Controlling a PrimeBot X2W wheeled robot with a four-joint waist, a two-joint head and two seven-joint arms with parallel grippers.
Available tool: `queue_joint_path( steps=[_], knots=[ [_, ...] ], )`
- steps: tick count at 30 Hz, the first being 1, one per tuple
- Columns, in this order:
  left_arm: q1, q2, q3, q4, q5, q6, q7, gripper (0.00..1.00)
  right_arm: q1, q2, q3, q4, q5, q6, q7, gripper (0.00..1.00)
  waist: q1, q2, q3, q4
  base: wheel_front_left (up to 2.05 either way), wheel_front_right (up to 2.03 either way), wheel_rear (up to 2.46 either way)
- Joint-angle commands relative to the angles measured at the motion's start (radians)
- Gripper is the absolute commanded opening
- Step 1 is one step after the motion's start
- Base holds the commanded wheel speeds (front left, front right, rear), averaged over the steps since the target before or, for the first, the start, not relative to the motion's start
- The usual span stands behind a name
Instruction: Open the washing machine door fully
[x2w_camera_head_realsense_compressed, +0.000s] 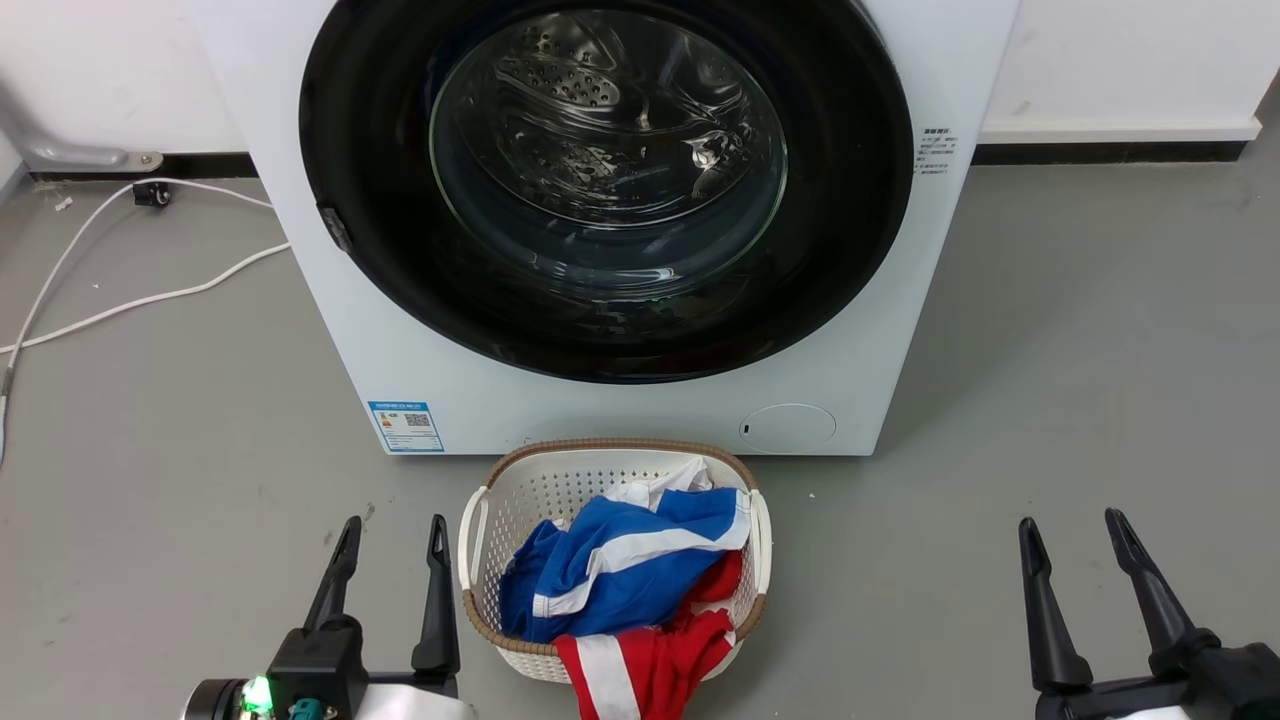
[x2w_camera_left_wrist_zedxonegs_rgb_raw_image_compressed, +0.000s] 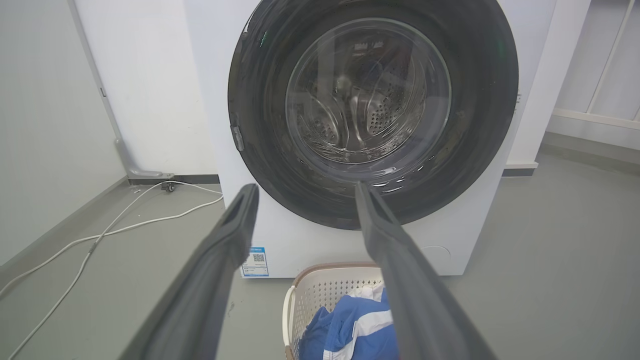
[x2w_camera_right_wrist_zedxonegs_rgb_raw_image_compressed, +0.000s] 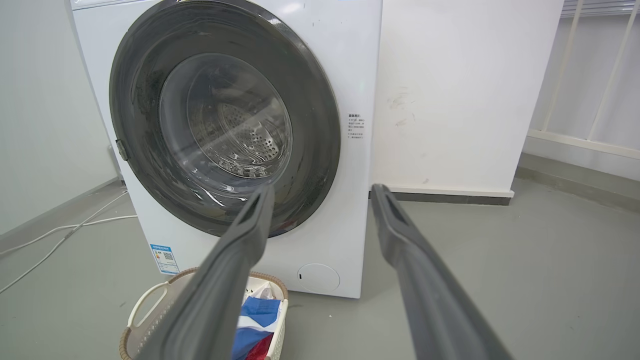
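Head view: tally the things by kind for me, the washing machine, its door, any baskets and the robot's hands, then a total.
Washing machine: 1
Washing machine door, shut: 1
Laundry basket: 1
Hands: 2, left hand and right hand, both open
Total: 5

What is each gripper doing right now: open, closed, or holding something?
Left gripper: open, holding nothing.
Right gripper: open, holding nothing.

One washing machine (x2w_camera_head_realsense_compressed: 640, 415), one washing machine door (x2w_camera_head_realsense_compressed: 605, 180), one laundry basket (x2w_camera_head_realsense_compressed: 620, 446), two grippers (x2w_camera_head_realsense_compressed: 394, 524) (x2w_camera_head_realsense_compressed: 1069, 520).
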Motion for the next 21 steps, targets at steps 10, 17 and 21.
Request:
queue_joint_path(
  steps=[10,17,21],
  knots=[
    [0.009,-0.004,0.012,0.010,0.007,-0.010,-0.003,1.00,0.007,-0.003,-0.005,0.014,0.022,0.000,-0.002,1.00,0.0000,0.0000,-0.001,-0.001,0.00,0.00,0.00],
    [0.012,-0.005,0.014,0.013,0.011,-0.009,-0.003,1.00,0.010,-0.003,-0.002,0.016,0.015,0.000,-0.002,0.31,0.0000,0.0000,-0.004,0.000,0.00,0.00,0.00],
    [0.013,-0.006,0.015,0.012,0.011,-0.007,-0.003,1.00,0.003,-0.003,0.004,0.006,0.040,0.000,-0.002,0.00,0.0000,0.0000,-0.004,-0.001,0.00,0.00,0.00]
  ],
)
